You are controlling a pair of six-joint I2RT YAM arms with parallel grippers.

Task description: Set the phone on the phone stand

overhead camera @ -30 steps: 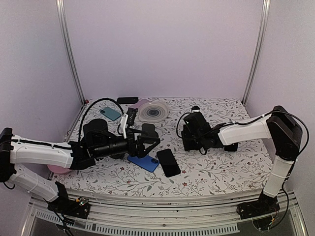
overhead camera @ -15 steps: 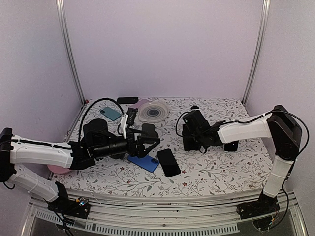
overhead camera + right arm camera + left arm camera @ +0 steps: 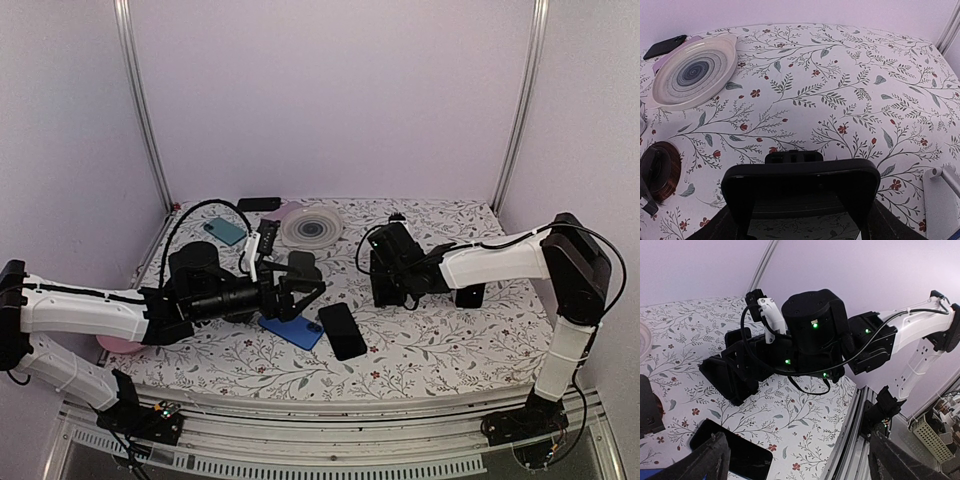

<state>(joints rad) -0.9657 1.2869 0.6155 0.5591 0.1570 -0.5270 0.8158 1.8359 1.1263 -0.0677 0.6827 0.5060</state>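
My right gripper point(image 3: 385, 280) is shut on a black phone point(image 3: 800, 192), held across its width between the two fingers point(image 3: 727, 227). The phone's glossy face reflects the floral cloth. Just beyond its upper edge, the top of the black phone stand point(image 3: 793, 157) pokes out, so the phone sits right against or over the stand. In the left wrist view, the same gripper and its dark load point(image 3: 730, 377) are low over the table. My left gripper point(image 3: 305, 283) hangs open at the table's middle with nothing in it, above a black phone point(image 3: 732, 452) lying flat.
A blue phone point(image 3: 290, 330) and a black phone point(image 3: 342, 330) lie side by side near the front. At the back are a ringed plate point(image 3: 312, 226), a teal phone point(image 3: 225, 231) and another black phone point(image 3: 258, 204). A brown round object point(image 3: 660, 170) sits left of the stand.
My right gripper has stayed still with the phone in it. The left arm has not moved.
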